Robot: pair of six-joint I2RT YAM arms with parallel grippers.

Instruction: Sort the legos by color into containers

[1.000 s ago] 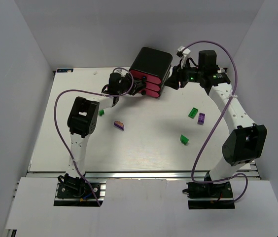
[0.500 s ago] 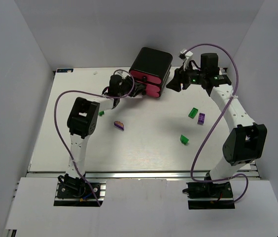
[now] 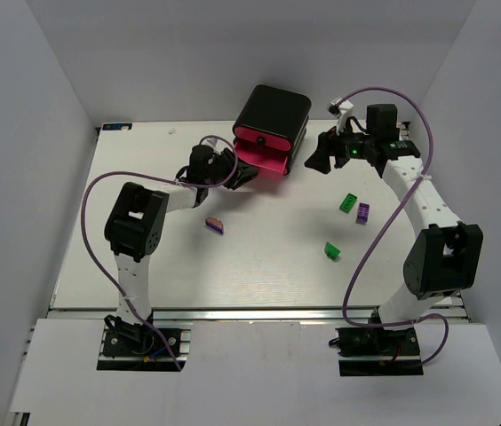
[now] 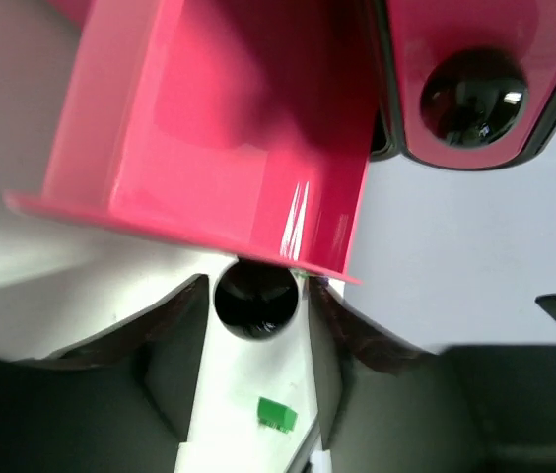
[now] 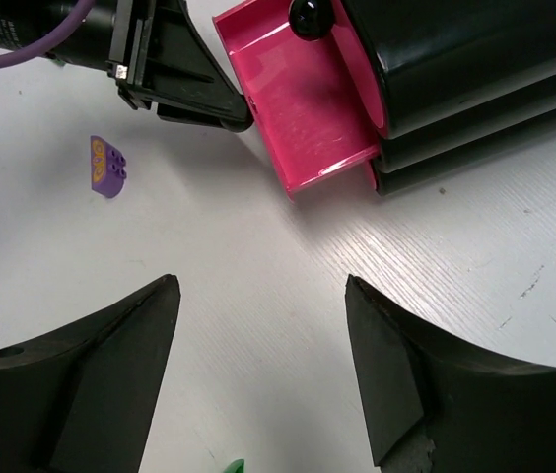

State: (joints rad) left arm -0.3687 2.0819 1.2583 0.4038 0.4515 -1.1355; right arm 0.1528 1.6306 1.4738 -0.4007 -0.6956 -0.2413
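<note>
The glossy black box point(image 3: 274, 114) stands at the back of the table. One magenta drawer point(image 3: 263, 153) is slid out toward the near left; its inside point(image 5: 308, 113) looks bare. My left gripper point(image 3: 236, 175) is shut on that drawer's black knob point(image 4: 255, 298). Another drawer's knob point(image 4: 473, 94) shows above it. My right gripper point(image 3: 320, 153) hovers open and empty just right of the box. A purple brick point(image 3: 215, 225) lies near the left arm. A green brick point(image 3: 349, 203), a purple brick point(image 3: 363, 213) and another green brick point(image 3: 331, 251) lie to the right.
A small green brick point(image 4: 278, 414) lies on the table under my left gripper. The purple brick point(image 5: 108, 166) and my left gripper's fingers point(image 5: 194, 94) show in the right wrist view. White walls close in the table at the back and on both sides.
My left gripper has drawn back toward the near left with the knob in it, and the drawer has slid out of the box. My right gripper has backed off slightly to the right.
</note>
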